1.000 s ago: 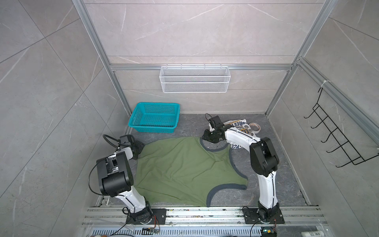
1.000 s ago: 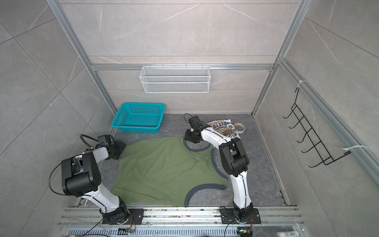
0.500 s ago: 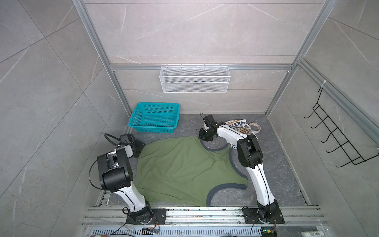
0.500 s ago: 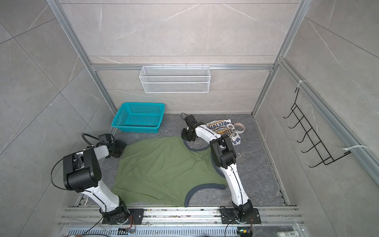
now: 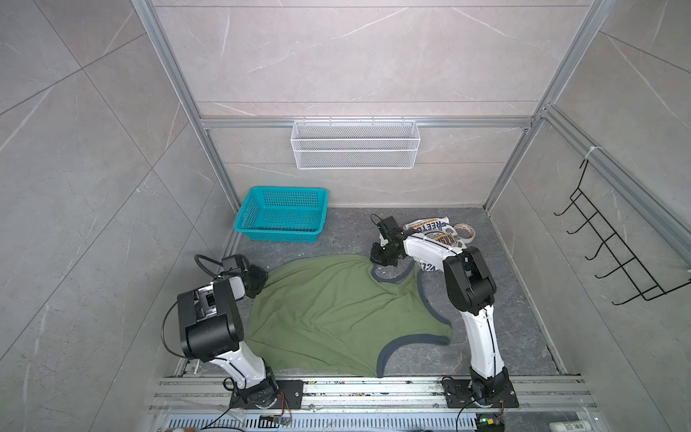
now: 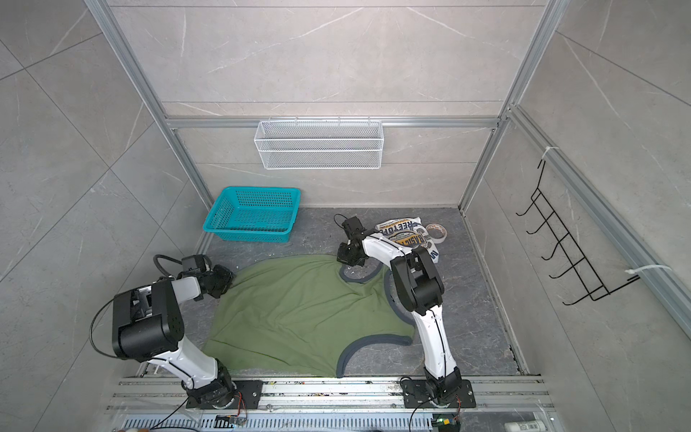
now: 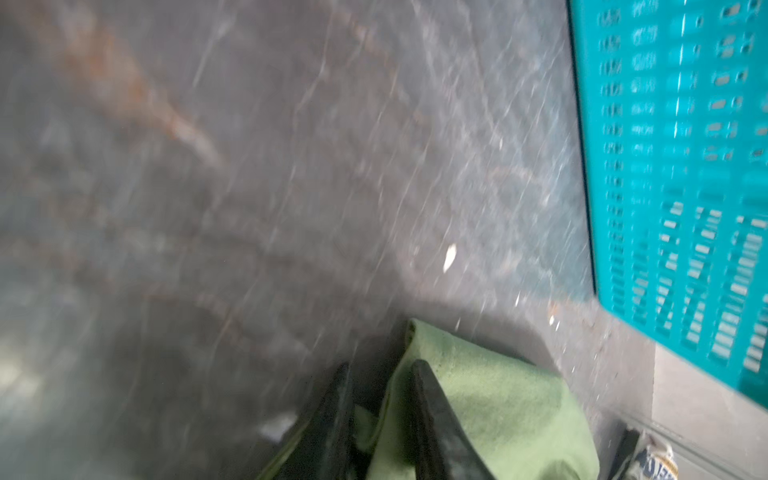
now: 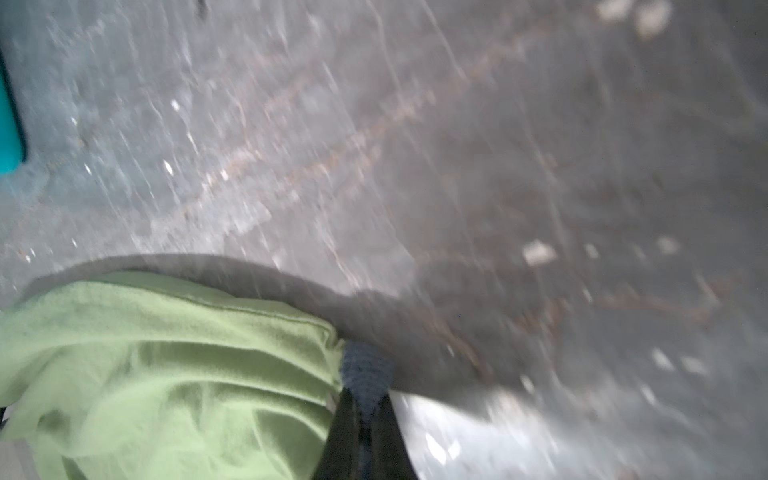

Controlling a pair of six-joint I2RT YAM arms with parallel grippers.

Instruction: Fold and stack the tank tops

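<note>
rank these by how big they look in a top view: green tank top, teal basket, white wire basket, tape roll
1. olive green cloth tank top
2-3. white wire mesh basket and teal plastic basket: too alike to rank; the wire one hangs higher
4. beige tape roll

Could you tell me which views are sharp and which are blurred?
Both top views are sharp and evenly lit, the olive tank top crisp; the left wrist view is motion-smeared, the teal basket streaked; the right wrist view is blurred too, yet the right hand shows clamped on navy trim.
</note>
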